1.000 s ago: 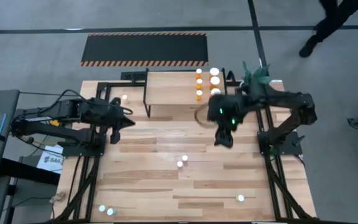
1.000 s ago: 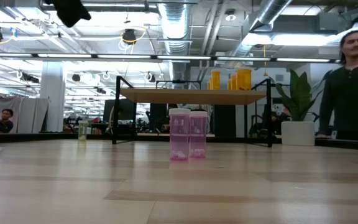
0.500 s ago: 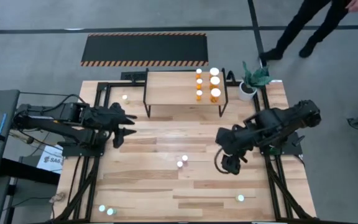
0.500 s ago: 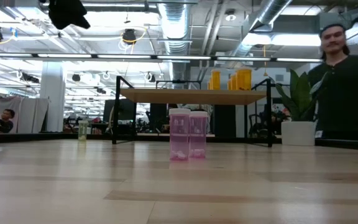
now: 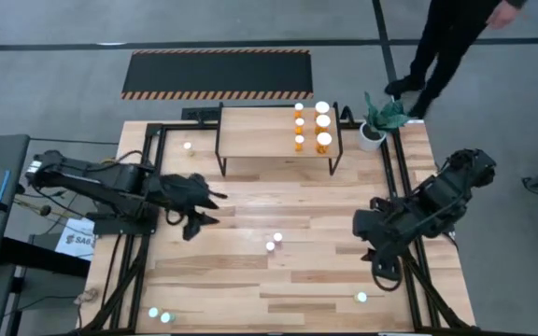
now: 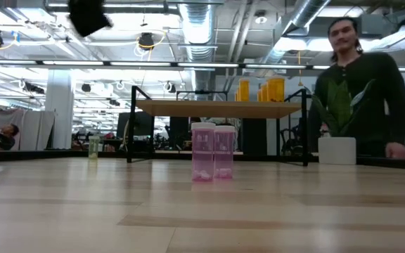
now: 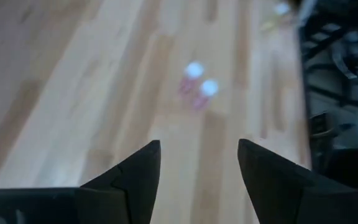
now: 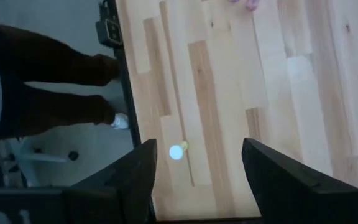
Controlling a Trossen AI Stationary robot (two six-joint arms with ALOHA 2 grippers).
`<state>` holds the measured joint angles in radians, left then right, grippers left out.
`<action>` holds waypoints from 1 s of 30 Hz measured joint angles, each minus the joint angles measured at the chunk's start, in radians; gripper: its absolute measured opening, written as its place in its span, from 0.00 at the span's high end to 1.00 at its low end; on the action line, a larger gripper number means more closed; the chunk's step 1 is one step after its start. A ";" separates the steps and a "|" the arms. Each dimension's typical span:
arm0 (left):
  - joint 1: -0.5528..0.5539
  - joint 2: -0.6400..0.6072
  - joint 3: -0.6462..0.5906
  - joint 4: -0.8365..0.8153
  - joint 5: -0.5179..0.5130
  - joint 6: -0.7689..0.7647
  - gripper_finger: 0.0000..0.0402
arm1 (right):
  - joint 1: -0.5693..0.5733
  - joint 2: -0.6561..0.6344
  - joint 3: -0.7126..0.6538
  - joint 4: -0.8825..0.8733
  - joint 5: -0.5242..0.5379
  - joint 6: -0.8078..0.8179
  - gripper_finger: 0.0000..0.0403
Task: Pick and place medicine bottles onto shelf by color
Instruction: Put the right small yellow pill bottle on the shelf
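Observation:
Two pink medicine bottles (image 5: pixel 274 242) with white caps stand side by side at the table's middle, also in the low view (image 6: pixel 213 151) and ahead of my left fingers (image 7: pixel 197 88). My left gripper (image 5: pixel 207 212) is open, left of them and above the table (image 7: pixel 199 158). Several orange bottles (image 5: pixel 312 126) stand on the right end of the shelf (image 5: pixel 260 131). My right gripper (image 5: pixel 382 272) is open over the near right of the table. A greenish bottle (image 8: pixel 176 152) stands below it, near the table's right edge (image 5: pixel 361 298).
Other greenish bottles stand left of the shelf (image 5: pixel 187 146) and at the near left corner (image 5: pixel 159 315). A potted plant (image 5: pixel 374 131) sits at the far right corner. A person (image 6: pixel 361 98) stands behind the table's far right, near the plant.
My left gripper has opened and gone toward the table's right and near side, toward the pink bottles. My right gripper has swung from beside the shelf's right end toward the near right corner. The person has walked in closer behind the plant.

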<state>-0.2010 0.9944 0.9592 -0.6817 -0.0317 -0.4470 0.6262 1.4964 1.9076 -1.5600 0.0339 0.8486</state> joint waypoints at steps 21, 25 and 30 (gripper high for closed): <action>-0.144 0.746 0.145 1.262 -0.068 0.410 0.50 | 0.244 -0.019 0.000 -0.011 0.061 -0.011 0.37; -0.179 0.933 0.373 1.222 -0.134 0.516 0.50 | 0.286 -0.034 0.000 -0.011 0.054 -0.095 0.37; -0.180 1.154 0.626 1.185 -0.089 0.459 0.50 | 0.291 -0.064 0.000 -0.011 0.049 -0.055 0.37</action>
<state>-0.3808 2.1482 1.5850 0.5036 -0.1207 0.0122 0.9169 1.4327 1.9079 -1.5711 0.0833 0.7934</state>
